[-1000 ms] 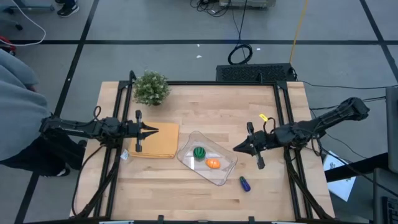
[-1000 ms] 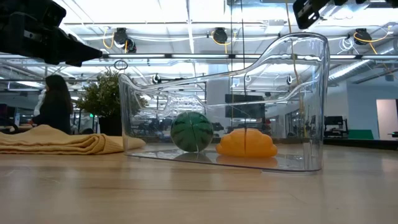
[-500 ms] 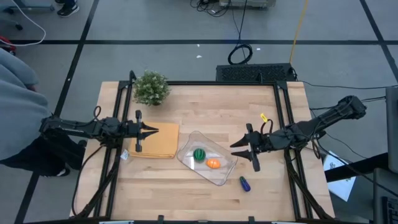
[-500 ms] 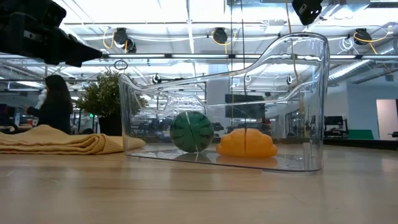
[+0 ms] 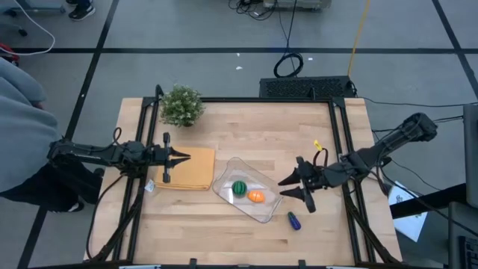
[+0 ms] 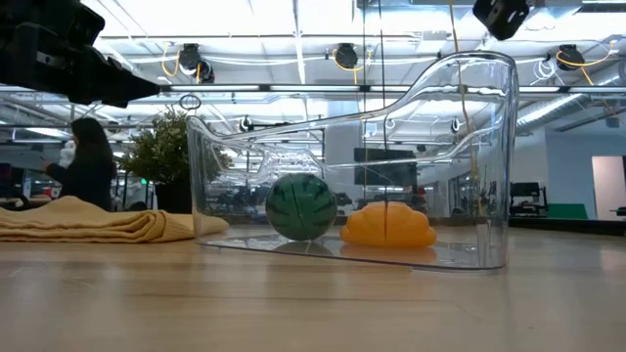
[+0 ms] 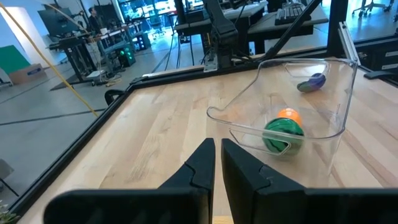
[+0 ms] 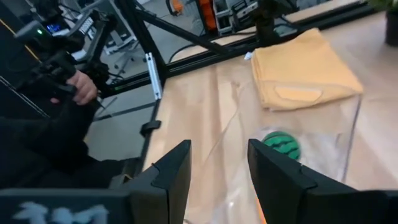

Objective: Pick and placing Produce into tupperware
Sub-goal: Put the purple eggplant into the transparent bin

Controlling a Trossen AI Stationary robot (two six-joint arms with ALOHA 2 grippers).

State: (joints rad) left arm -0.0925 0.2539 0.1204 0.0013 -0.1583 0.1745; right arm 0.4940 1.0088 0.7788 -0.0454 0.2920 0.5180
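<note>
table [image 5: 246, 134]: light wooden top with a black frame along its edges, seen from straight above in the high view.
tupperware [image 5: 249, 190]: clear shallow container just below the table's middle, set at a slant; its wall also shows in the low view [image 6: 489, 166] and the left wrist view [image 7: 336, 118].
green striped ball [image 5: 239, 187]: inside the tupperware, toward its 9 o'clock side; it sits on the container floor in the low view [image 6: 300, 207] and the left wrist view [image 7: 282, 134].
orange oval [image 5: 256, 196]: inside the tupperware, just beside the green striped ball at the ball's 4 o'clock; also in the low view [image 6: 387, 225].
blue-purple piece [image 5: 293, 220]: on the bare table, outside the tupperware, near the container's 4 o'clock corner; seen through the clear wall in the left wrist view [image 7: 312, 81].
right tool [image 5: 293, 187]: at 3 o'clock of the tupperware, near its edge, fingers apart with nothing between them; the blue-purple piece lies at its 6 o'clock.
left tool [image 5: 184, 155]: over the tan cloth at 9 o'clock of the table's middle, fingers together and holding nothing.
tan cloth [image 5: 188, 169]: folded, lying at 9 o'clock of the tupperware, just beside it.
potted plant [image 5: 181, 105]: leafy and green, near the table's 11 o'clock corner.
person [image 6: 83, 166]: in the room beyond the table, visible in the low view.
</note>
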